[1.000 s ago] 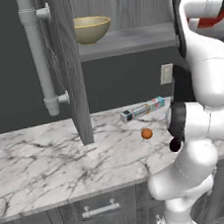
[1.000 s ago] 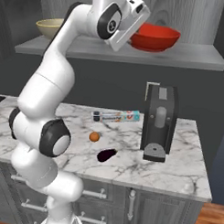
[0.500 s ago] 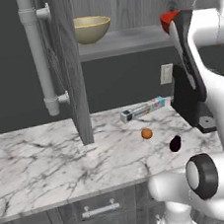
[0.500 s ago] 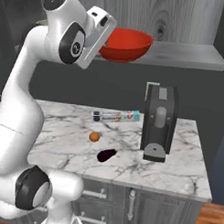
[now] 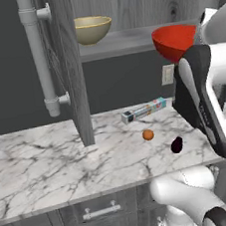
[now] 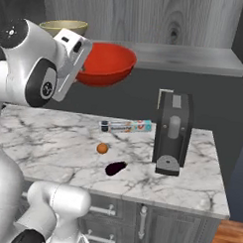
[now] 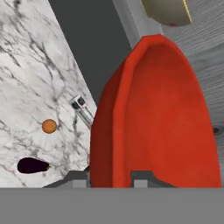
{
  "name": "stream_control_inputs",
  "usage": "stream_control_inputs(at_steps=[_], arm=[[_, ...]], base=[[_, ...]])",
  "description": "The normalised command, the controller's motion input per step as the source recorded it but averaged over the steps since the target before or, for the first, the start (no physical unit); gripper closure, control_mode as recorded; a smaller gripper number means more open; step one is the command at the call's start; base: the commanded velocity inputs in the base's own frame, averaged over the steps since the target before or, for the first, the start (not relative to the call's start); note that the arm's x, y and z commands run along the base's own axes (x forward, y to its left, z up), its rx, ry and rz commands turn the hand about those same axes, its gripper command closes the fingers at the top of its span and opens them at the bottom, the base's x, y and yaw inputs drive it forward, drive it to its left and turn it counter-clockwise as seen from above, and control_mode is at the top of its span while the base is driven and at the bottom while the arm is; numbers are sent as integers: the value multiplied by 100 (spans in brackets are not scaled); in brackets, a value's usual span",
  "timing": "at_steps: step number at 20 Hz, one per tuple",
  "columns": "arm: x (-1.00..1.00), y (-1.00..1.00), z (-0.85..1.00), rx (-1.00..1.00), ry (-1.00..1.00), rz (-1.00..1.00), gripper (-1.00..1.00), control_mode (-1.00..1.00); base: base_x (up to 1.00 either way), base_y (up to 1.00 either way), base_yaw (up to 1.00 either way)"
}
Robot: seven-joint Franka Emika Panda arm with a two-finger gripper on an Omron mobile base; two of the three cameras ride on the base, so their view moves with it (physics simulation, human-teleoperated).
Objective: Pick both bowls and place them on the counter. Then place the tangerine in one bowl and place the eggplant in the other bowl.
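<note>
My gripper [image 6: 81, 70] is shut on the rim of the glossy red bowl [image 6: 106, 64], which it holds tilted in the air in front of the shelf, above the counter [image 6: 53, 133]. In the hand view the red bowl [image 7: 162, 118] rises between my fingertips [image 7: 142, 177]. The tan bowl [image 5: 92, 28] stands on the shelf [image 5: 126, 39] behind the open cabinet door. On the marble lie the tangerine [image 6: 102, 148] and, just beside it to the front right, the dark eggplant [image 6: 115, 168]. From the left base, the red bowl [image 5: 174, 41] hangs above the tangerine [image 5: 148, 135] and eggplant [image 5: 176, 145].
A dark coffee machine [image 6: 172, 132] stands at the counter's right end. A long flat box [image 6: 126, 126] lies behind the tangerine. An open grey cabinet door [image 5: 71, 65] with a long grey bar handle stands at the left. Bare marble [image 5: 46, 163] stretches to the left.
The arm has swung the red bowl off the shelf, out toward the robot and leftward in the right base view. Tangerine, eggplant and tan bowl have not moved.
</note>
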Motion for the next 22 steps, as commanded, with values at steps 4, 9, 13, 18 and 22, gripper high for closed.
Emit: stream_control_inputs(at_steps=[4, 9, 13, 18, 22], arm=[[-60, 65, -13, 0, 5, 16, 100, -100], [-72, 62, -29, 0, 3, 18, 100, -100], [-66, 70, -40, 0, 4, 21, 100, -100], [-43, 61, -52, 0, 4, 21, 100, -100], [-2, 29, -58, 0, 5, 23, 100, -100]], base=[[0, 0, 0], [0, 0, 0], [0, 0, 0], [0, 0, 0], [0, 0, 0]])
